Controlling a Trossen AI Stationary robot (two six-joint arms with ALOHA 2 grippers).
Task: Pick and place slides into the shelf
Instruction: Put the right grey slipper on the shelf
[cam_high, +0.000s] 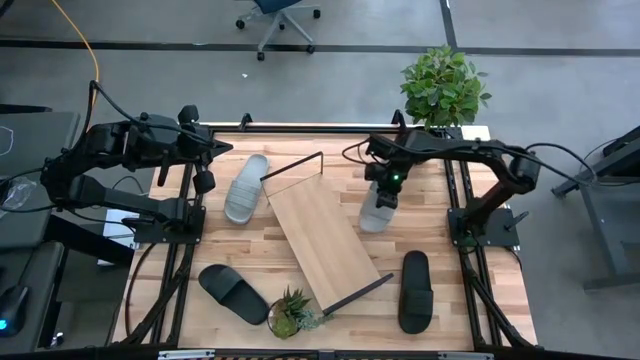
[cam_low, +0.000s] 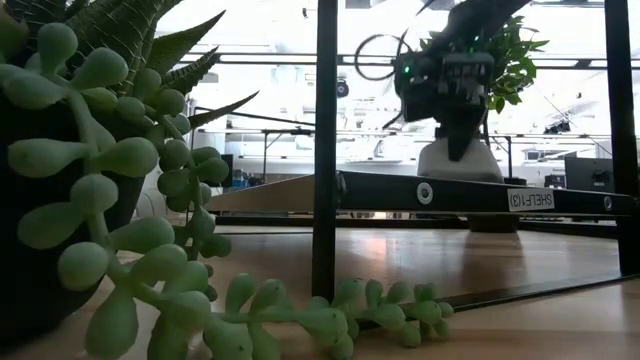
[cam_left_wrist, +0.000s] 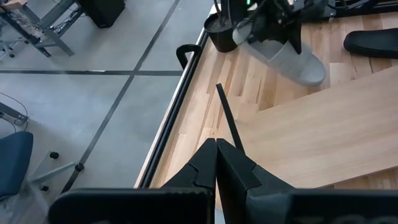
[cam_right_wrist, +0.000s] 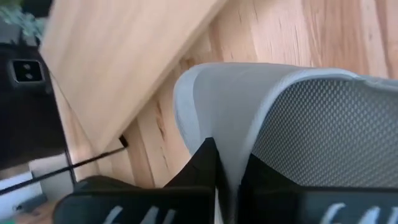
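Right gripper (cam_high: 385, 192) clamped on light grey slide (cam_high: 376, 212) — beside shelf (cam_high: 320, 240), left gripper (cam_high: 207, 181) closed, waiting

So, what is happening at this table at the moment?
The right gripper is shut on the strap of a light grey slide, just right of the shelf that lies diagonally across the table. In the low view this slide looks tilted, heel raised. The left gripper waits, shut, above the table's far left corner. The other grey slide and both black slides lie on the table. The shelf holds no slide yet.
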